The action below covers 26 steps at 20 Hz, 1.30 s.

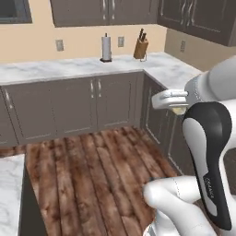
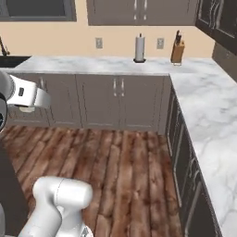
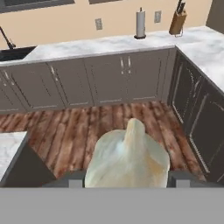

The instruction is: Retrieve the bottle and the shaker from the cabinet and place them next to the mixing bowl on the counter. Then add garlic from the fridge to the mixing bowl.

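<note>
Garlic (image 3: 127, 158) sat clamped between the gripper's (image 3: 127, 178) two dark tips in the hand view, carried high over the wood floor (image 1: 87, 175), so the last step, garlic to bowl, looked to be in hand. Left to right along the far counter (image 2: 106, 65): sink tap (image 3: 6, 38), paper towel roll (image 2: 140, 48), knife block (image 2: 177, 52). Next move likely calls for bringing the base round to the mixing bowl, then lowering the garlic over it before letting go.
</note>
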Available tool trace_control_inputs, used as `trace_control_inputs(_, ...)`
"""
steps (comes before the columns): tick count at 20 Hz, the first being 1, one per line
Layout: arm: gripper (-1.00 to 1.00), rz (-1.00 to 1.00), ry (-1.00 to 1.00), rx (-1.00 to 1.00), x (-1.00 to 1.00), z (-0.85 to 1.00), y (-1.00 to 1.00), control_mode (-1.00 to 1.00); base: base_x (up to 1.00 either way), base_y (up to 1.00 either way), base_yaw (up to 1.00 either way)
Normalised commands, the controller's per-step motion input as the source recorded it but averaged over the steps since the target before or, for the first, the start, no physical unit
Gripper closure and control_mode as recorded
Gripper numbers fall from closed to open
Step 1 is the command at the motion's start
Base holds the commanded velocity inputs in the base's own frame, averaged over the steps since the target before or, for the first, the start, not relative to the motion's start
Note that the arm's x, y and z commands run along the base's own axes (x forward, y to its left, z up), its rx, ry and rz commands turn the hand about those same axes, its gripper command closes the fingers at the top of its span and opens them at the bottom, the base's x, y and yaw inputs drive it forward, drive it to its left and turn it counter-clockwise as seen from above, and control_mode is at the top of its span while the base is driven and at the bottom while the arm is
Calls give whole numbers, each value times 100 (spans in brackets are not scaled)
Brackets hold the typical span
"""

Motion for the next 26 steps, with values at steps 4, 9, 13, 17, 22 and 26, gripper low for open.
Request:
trace_control_inputs(4, 100, 0, 0, 0, 0, 0, 0, 100, 100, 26, 63)
trace_control_inputs(9, 100, 0, 0, 0, 0, 0, 0, 100, 100, 22, 63)
trace_control_inputs(13, 100, 0, 0, 0, 0, 0, 0, 100, 100, 14, 69)
trace_control_inputs(17, 100, 0, 0, 0, 0, 0, 0, 100, 99, 3, 80)
trace_control_inputs(22, 100, 0, 0, 0, 0, 0, 0, 100, 38, -17, 93)
trace_control_inputs(26, 100, 0, 0, 0, 0, 0, 0, 100, 9, -63, 79)
